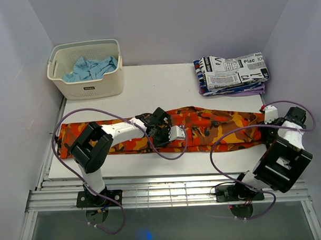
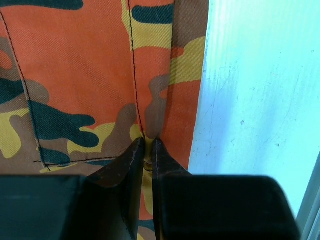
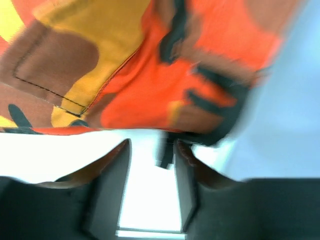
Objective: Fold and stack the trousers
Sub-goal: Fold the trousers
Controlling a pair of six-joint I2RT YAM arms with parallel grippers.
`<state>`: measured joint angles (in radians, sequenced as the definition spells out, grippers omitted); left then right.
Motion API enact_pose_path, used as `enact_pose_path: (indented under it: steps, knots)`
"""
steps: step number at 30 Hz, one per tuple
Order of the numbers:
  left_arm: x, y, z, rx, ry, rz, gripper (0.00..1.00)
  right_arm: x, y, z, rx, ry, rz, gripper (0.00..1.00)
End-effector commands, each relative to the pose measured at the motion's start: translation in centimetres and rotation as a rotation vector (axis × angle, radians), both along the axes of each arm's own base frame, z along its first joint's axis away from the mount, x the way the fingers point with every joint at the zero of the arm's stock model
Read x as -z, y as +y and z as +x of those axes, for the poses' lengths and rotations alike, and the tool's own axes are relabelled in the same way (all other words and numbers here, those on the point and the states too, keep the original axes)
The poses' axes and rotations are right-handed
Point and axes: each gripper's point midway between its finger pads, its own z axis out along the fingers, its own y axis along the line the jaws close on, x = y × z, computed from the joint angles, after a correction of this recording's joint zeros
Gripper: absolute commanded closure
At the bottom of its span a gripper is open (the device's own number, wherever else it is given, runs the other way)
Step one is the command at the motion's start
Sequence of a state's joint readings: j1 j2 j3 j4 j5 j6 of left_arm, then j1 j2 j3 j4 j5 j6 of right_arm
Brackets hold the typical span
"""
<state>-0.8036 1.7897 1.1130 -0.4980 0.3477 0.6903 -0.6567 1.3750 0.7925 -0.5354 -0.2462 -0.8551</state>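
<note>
Cream basket (image 1: 85, 90), newsprint stack (image 1: 233, 70) behind trousers (image 1: 218, 123).

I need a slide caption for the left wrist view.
Left end effector pinches the trousers at a seam near their edge.

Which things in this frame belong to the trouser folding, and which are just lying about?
Job: trousers, spread across the table; left gripper, pinching them; right gripper, open at their right end.
Lying about: basket; blue cloth inside it; folded newsprint stack, far right.
</note>
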Motion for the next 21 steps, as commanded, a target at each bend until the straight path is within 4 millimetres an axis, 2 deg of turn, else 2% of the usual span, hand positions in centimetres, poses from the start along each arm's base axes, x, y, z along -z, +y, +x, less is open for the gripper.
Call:
enact_pose_path:
  steps: [1,3,5,11,13,17,21]
  knots:
    - [-0.7,1.9,0.0,-0.032,0.025,0.017,0.84,-5.3,-0.6,1.9,-0.238,-0.102,-0.129,0.48]
    - [-1.2,1.8,0.0,-0.046,0.051,-0.003,0.82,-6.7,-0.8,2.4,-0.298,-0.127,-0.168,0.46]
    - [-1.5,1.7,-0.1,-0.054,0.074,-0.021,0.8,-7.1,-0.6,2.7,-0.38,-0.125,-0.205,0.41]
    - [-2.2,1.1,0.2,-0.088,0.135,-0.054,0.73,-4.9,0.5,2.2,-0.579,-0.049,-0.258,0.28]
    - [-2.6,0.9,0.6,-0.103,0.141,-0.069,0.73,-3.6,0.9,1.7,-0.638,-0.026,-0.275,0.28]
    - [-2.8,0.9,0.9,-0.112,0.162,-0.073,0.69,-2.2,1.1,2.3,-0.701,-0.026,-0.372,0.31]
    - [-2.9,1.0,1.0,-0.123,0.172,-0.071,0.67,-1.3,1.3,2.7,-0.749,-0.023,-0.417,0.42]
